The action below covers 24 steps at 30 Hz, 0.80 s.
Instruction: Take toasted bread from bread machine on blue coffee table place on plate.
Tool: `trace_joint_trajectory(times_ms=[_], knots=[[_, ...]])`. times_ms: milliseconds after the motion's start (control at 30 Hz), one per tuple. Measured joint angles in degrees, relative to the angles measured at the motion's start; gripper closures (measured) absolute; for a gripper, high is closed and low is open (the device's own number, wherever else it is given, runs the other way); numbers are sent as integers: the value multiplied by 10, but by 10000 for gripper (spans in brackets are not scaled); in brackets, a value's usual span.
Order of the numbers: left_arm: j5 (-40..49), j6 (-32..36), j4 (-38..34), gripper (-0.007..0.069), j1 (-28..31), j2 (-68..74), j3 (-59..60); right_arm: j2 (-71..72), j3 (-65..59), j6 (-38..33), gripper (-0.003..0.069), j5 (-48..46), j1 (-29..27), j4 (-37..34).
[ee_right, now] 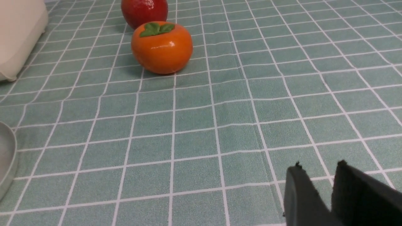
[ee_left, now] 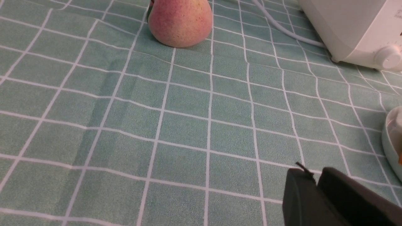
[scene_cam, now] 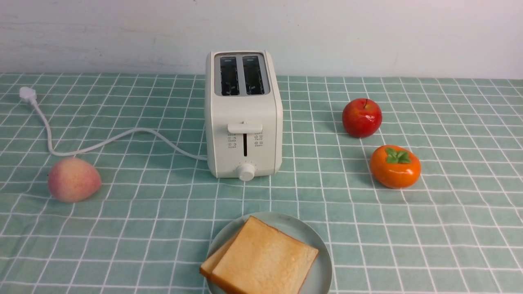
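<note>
Two slices of toasted bread lie stacked on the plate (scene_cam: 322, 265) at the front of the blue coffee table (scene_cam: 122, 228): the upper slice (scene_cam: 261, 257) partly covers the lower one (scene_cam: 214, 261). Behind the plate, the cream-white bread machine (scene_cam: 243, 122) shows two dark slots with no bread in them. Neither gripper appears in the front view. My left gripper (ee_left: 314, 172) hovers low over the cloth left of the plate rim (ee_left: 389, 141), its fingers almost touching and holding nothing. My right gripper (ee_right: 317, 164) hangs over bare cloth right of the plate (ee_right: 6, 157), with a clear gap between its fingers.
A peach (scene_cam: 73, 179) sits front left of the bread machine, and the white cord (scene_cam: 102, 143) runs back to its plug (scene_cam: 27, 94). On the right are a red apple (scene_cam: 362, 117) and an orange persimmon (scene_cam: 395, 166). A white wall closes off the back.
</note>
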<state>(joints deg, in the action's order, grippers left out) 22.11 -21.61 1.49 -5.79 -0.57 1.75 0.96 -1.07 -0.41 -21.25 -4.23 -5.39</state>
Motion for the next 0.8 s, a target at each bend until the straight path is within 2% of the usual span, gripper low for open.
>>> trace_joint_trajectory(times_ms=[800], knots=[[0, 0, 0, 547, 0, 0, 0, 0, 0, 0, 463, 0, 0, 0]])
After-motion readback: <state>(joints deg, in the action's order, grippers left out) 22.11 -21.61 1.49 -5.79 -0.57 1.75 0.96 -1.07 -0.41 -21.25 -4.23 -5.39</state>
